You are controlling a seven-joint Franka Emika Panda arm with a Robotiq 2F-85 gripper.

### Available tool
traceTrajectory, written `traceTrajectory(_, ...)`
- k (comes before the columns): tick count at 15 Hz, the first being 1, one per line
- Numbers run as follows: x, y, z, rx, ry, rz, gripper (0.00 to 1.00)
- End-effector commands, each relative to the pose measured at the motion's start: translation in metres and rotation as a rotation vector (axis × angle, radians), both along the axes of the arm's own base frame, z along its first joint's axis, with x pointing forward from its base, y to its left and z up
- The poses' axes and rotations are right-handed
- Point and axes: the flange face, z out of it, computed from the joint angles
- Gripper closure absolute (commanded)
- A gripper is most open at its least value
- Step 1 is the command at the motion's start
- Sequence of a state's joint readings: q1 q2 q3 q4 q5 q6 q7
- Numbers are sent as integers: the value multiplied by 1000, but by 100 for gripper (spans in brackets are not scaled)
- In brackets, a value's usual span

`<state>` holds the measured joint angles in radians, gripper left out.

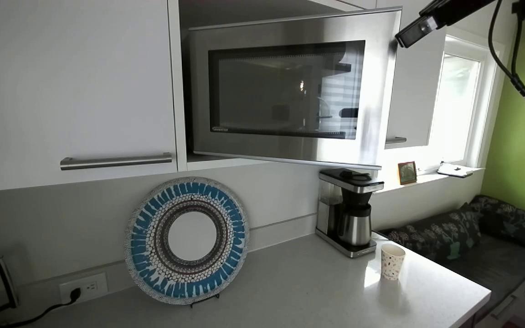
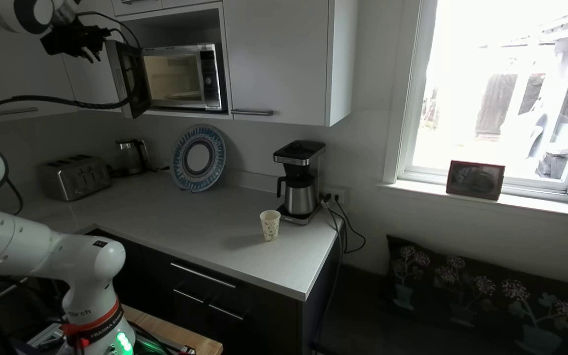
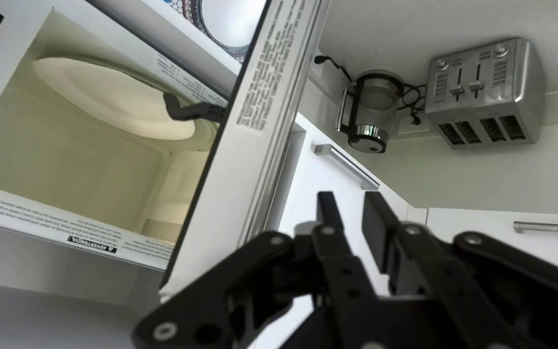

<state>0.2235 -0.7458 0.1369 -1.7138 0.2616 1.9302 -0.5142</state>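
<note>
Your jaws, narrowly parted, hold nothing near the open microwave door (image 1: pixel 290 89), likely stiff, slick and hinge-guided, best gripped at its free edge (image 1: pixel 386 95).

Arm (image 2: pixel 22 239) bent, wrist (image 2: pixel 37 15) up high, fingers (image 3: pixel 329 213) angled dn w/ sm. gap b/w.

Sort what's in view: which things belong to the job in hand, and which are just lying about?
Seemingly in the job: black two-fingered claw; boxy silver microwave; its rectangular silver door, open beside the claw.

Just lying about: tapered speckled cream cup; boxy steel toaster; silver-and-black coffee maker.
</note>
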Motion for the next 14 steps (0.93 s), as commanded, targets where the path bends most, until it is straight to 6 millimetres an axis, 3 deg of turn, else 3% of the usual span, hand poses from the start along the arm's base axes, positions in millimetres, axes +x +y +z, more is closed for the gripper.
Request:
traceTrajectory(1,5,9,-8,-14,-55,-11,100)
traceTrajectory(8,30,13,-9,-14,-161,-97,100)
traceTrajectory(14,61,0,-12,10,-145,-270,100)
